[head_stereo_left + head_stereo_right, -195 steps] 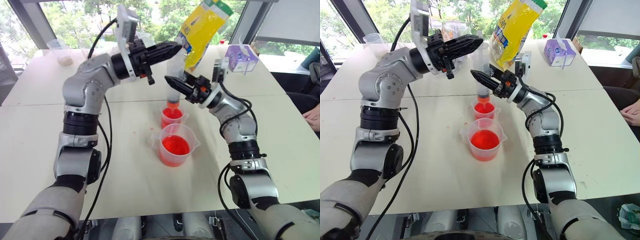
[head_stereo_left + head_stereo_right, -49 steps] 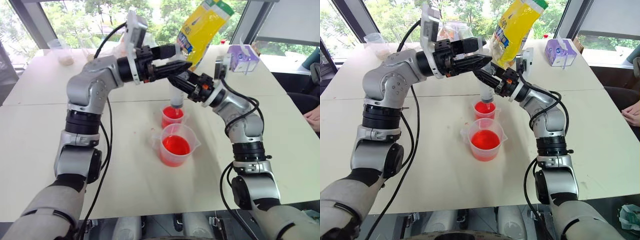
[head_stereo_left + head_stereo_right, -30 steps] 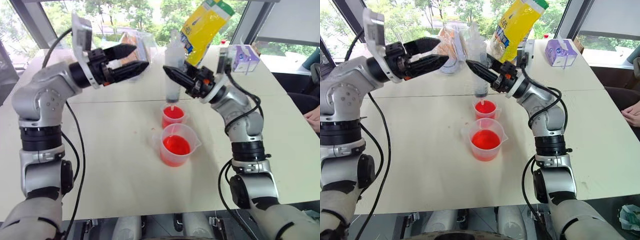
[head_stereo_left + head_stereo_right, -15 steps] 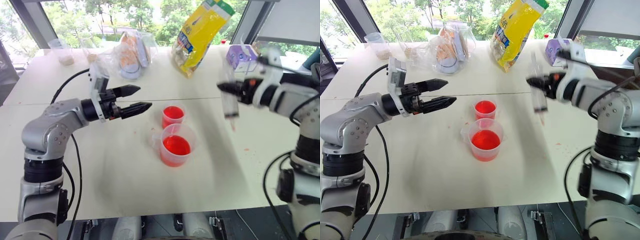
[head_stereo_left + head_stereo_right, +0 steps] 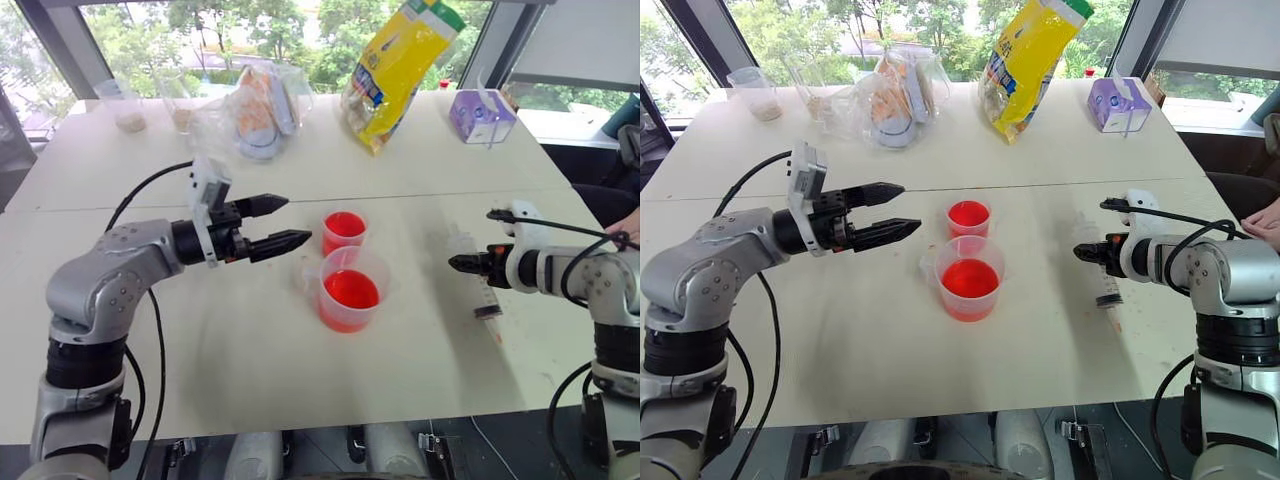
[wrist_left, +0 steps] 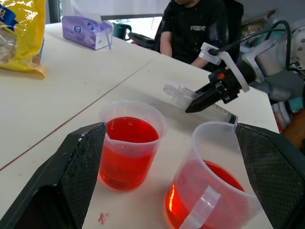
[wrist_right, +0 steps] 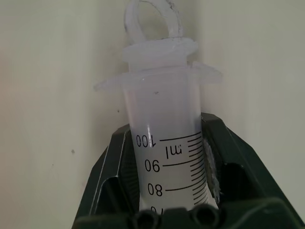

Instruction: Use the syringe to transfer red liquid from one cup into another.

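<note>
The larger beaker (image 5: 352, 290) with spout and handle holds red liquid (image 5: 351, 289) at the table's middle. Just behind it stands the smaller cup (image 5: 345, 232), also filled with red. My left gripper (image 5: 296, 220) is open, level, to the left of both cups, its fingers (image 6: 71, 176) framing them in the left wrist view. At the right the clear syringe (image 5: 1106, 285) lies slanted low on the table, looking empty. My right gripper (image 5: 1080, 252) has its fingers (image 7: 112, 167) against both sides of the barrel (image 7: 164, 114) near the plunger flange.
A yellow bag (image 5: 398, 65), a purple tissue box (image 5: 480, 115), clear bags (image 5: 255, 110) and small cups (image 5: 125, 105) stand along the table's far side. A person (image 6: 200, 28) sits beyond the right edge. A few red drops (image 5: 492, 298) mark the table by the syringe.
My right gripper swung from above the smaller cup out to the right and down, laying the upright syringe low over the table. My left gripper came down from high up to beside the cups.
</note>
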You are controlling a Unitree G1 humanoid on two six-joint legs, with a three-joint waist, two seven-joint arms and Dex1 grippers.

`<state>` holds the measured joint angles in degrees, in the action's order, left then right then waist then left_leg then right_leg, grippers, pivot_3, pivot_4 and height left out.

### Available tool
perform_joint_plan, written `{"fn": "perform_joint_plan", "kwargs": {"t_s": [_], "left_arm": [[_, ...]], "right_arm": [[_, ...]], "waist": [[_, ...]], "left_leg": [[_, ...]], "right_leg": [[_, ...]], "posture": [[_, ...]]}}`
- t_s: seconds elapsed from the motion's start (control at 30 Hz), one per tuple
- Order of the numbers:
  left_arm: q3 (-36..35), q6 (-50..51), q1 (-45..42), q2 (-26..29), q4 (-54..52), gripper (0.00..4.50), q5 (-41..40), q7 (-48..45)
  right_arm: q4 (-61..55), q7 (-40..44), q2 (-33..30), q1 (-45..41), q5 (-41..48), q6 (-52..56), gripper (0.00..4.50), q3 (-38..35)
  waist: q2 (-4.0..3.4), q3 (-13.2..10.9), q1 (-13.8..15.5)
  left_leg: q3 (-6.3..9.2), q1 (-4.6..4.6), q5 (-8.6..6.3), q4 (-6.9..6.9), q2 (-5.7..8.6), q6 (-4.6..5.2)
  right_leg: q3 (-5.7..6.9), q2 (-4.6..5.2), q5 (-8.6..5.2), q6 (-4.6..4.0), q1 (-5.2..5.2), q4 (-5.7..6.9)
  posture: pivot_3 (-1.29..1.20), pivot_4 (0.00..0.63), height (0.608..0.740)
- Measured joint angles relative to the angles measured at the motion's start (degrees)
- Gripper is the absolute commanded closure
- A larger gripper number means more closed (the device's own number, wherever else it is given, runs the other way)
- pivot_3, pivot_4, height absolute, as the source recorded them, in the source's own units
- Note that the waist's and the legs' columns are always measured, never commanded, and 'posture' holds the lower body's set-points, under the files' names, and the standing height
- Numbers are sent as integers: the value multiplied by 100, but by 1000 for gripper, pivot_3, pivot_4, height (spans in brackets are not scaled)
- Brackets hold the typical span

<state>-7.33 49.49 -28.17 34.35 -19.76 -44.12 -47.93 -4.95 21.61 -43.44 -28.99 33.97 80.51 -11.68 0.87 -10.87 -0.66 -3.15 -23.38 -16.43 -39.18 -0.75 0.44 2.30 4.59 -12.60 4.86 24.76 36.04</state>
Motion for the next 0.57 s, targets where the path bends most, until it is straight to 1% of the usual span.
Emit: {"fn": "perform_joint_plan", "kwargs": {"t_s": [0.1, 0.17, 0.33, 0.4, 0.57], "left_arm": [[1, 108, 103, 49, -136, 0, -95, 44], [0, 142, 137, 83, -193, 0, -157, 70], [-16, 207, 296, 231, -390, 0, -291, 79], [-36, 271, 393, 385, -423, 0, -366, 64], [-215, 347, 677, 671, -589, 0, -615, 18]], "right_arm": [[1, 158, -19, 22, 14, -20, 35, -9], [-93, 322, -149, 46, 71, -20, 35, -16], [-685, 915, -760, 168, 265, -174, 35, -127], [-1004, 1331, -1010, 307, 495, -340, 35, -393], [-1899, 2543, -1664, 903, 1366, -496, 35, -1342]], "waist": [[0, 0, -1], [0, 0, 2], [0, 0, 12], [0, 0, 11], [2, -1, 22]], "left_leg": [[1, 0, 0, 0, 0, 0], [1, 0, 0, 0, 0, 0], [2, -1, 0, 0, 0, 0], [3, -1, 0, 1, 0, 0], [4, 2, -1, 0, -2, 0]], "right_leg": [[0, -1, 0, 0, 0, 0], [0, 0, 0, 0, 0, 0], [1, 0, -1, 1, 0, -2], [1, 0, -2, 1, 0, -2], [3, -1, -3, 0, -4, -4]], "posture": [[0, 150, 740], [0, 150, 740], [0, 150, 740], [0, 150, 740], [0, 150, 740]]}}
